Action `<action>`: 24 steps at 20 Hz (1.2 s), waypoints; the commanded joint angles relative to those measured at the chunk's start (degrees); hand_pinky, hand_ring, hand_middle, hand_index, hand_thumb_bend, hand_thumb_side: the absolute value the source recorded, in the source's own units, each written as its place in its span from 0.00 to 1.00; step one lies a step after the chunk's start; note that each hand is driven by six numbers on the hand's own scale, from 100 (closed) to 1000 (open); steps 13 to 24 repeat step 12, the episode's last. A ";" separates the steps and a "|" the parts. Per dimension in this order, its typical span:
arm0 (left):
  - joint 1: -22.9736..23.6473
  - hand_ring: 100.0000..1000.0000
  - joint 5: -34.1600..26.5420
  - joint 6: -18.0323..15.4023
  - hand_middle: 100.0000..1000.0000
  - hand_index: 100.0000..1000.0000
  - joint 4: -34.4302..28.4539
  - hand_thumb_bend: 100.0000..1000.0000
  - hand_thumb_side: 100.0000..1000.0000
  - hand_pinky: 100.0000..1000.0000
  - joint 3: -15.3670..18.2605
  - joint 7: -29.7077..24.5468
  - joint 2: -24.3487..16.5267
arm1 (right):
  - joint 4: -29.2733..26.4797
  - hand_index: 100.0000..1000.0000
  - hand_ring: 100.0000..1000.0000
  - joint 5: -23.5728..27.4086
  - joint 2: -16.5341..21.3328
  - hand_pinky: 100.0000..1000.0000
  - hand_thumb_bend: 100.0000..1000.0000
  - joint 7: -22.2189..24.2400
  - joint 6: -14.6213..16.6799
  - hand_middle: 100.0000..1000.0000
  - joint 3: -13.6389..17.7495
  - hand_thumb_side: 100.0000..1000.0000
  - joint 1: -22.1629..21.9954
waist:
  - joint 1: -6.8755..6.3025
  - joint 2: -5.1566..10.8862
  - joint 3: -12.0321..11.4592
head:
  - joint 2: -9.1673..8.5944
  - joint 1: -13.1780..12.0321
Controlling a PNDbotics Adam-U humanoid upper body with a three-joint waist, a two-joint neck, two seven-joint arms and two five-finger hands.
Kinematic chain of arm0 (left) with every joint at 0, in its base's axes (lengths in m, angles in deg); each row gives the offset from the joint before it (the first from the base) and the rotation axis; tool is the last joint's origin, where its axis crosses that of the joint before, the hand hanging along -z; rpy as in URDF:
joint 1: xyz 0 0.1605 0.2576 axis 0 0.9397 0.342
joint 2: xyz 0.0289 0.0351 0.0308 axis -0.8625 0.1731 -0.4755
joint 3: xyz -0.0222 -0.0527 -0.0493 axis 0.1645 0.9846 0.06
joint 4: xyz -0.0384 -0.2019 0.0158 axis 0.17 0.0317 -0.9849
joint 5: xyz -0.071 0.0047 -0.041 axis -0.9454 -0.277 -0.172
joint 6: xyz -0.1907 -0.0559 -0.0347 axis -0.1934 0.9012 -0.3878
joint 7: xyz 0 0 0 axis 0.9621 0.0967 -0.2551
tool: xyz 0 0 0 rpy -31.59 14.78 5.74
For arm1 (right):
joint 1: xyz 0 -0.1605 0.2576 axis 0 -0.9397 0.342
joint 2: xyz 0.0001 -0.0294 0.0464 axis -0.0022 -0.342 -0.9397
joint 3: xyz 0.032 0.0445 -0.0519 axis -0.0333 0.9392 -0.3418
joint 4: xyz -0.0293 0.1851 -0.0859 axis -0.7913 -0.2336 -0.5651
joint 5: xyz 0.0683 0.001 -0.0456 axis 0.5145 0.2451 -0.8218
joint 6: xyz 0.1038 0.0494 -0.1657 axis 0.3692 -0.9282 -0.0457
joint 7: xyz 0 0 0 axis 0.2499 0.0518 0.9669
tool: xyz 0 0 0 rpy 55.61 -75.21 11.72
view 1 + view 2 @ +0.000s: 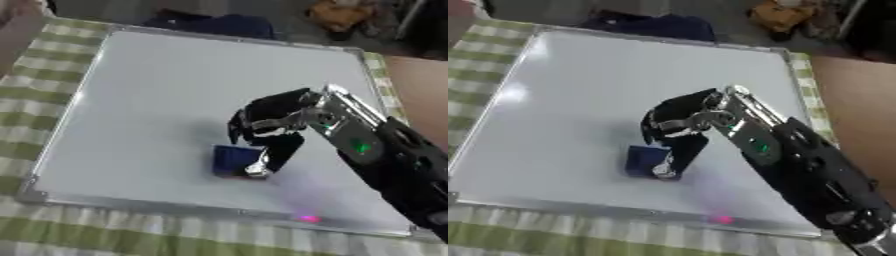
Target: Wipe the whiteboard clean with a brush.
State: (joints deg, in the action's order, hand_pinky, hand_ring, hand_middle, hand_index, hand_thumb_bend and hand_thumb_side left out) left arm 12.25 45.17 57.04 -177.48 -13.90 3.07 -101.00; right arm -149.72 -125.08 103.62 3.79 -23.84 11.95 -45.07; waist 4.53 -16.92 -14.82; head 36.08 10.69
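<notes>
A large whiteboard [157, 90] with a silver frame lies on a green checked tablecloth; its surface looks blank. A small dark blue eraser block [233, 159] rests on the board near its front middle. My right hand [267, 125] comes in from the lower right and hangs over the block, fingers curled downward, with the thumb [278, 155] reaching down along the block's right side. Whether the fingers actually clamp the block is hidden by the hand. My left hand shows in neither view.
A green checked tablecloth [131, 235] covers the table around the board. A pink light spot [308, 218] sits at the board's front edge. Dark cloth [210, 22] and an orange-brown object [341, 14] lie beyond the far edge.
</notes>
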 commanded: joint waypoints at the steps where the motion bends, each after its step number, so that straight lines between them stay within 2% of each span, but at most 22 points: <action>1: -0.49 0.51 -0.33 0.01 0.50 0.34 -1.10 0.04 1.00 0.51 -0.04 -0.05 -0.27 | -1.12 0.00 0.80 -1.27 1.62 0.64 0.24 1.90 3.63 0.72 0.79 0.73 0.59 | -0.46 1.23 0.00 | -0.79 -0.12; 8: -0.34 0.51 -0.19 0.01 0.50 0.34 -1.10 0.04 1.00 0.51 0.07 -0.04 -0.29 | -3.39 0.00 0.81 -2.74 2.14 0.65 0.18 -2.84 2.66 0.74 2.41 0.76 0.19 | -0.47 1.22 0.25 | -0.85 -0.40; 11: -0.25 0.51 -0.15 -0.11 0.50 0.34 -1.10 0.04 1.00 0.51 0.17 0.07 -0.32 | -6.03 0.05 0.80 -3.01 2.74 0.65 0.14 -6.37 1.57 0.74 3.33 0.78 -0.54 | -0.55 1.26 0.30 | -0.86 -0.64; 12: -0.23 0.51 -0.14 -0.16 0.50 0.34 -1.10 0.04 1.00 0.51 0.20 0.12 -0.34 | -7.23 0.18 0.79 -2.93 3.02 0.65 0.09 -7.69 1.20 0.73 3.73 0.79 -0.88 | -0.60 1.27 0.36 | -0.86 -0.71; 24: -0.23 0.51 -0.14 -0.16 0.50 0.34 -1.10 0.04 1.00 0.51 0.20 0.12 -0.34 | -7.23 0.18 0.79 -2.93 3.02 0.65 0.09 -7.69 1.20 0.73 3.73 0.79 -0.88 | -0.60 1.27 0.36 | -0.86 -0.71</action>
